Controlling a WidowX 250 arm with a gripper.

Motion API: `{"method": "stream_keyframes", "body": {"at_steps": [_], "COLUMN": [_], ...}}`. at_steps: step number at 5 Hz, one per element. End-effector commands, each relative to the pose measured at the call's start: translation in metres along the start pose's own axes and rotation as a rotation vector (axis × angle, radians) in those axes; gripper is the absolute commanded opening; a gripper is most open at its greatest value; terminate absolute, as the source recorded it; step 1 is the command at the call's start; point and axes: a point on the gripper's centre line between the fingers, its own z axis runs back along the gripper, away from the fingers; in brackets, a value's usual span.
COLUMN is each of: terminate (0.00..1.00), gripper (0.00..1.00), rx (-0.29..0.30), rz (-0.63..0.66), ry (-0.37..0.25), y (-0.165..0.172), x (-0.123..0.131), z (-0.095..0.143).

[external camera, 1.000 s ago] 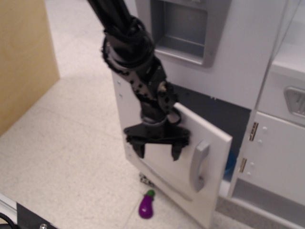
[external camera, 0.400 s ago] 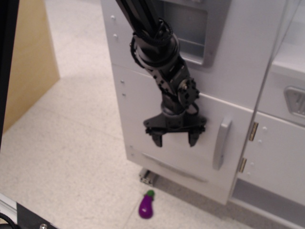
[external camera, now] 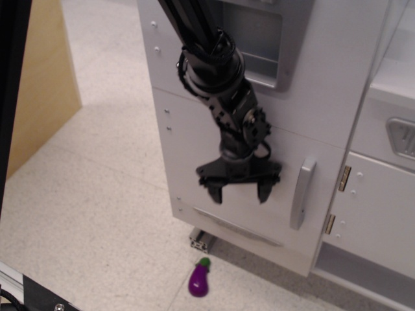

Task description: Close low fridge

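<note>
Now the low fridge (external camera: 259,188) sits flush, partly hidden by the spread, empty claw (external camera: 240,192).

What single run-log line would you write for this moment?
task: close low fridge | low fridge door: looks shut | gripper: open, empty, at door face | handle: untouched | toy eggplant: on floor

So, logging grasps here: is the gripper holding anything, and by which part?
Nothing is held. The gripper is open and empty in front of the low fridge door, left of its handle.
</note>
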Motion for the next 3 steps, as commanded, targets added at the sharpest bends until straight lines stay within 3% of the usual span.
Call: {"method": "stream_keyframes", "body": {"at_steps": [1,2,3], "terminate": [0.0,0.0,1.0], "gripper": [1.0,1.0,1.0], "rx": [-0.044,-0.044,-0.044], "rz": [-0.007,-0.007,-0.007], "ry": [-0.032,-0.032,-0.032], "y": [0.0015,0.0015,0.0015], "x": [0.0149,0.0149,0.0149], "z": [0.0336,0.0336,0.0336]}}
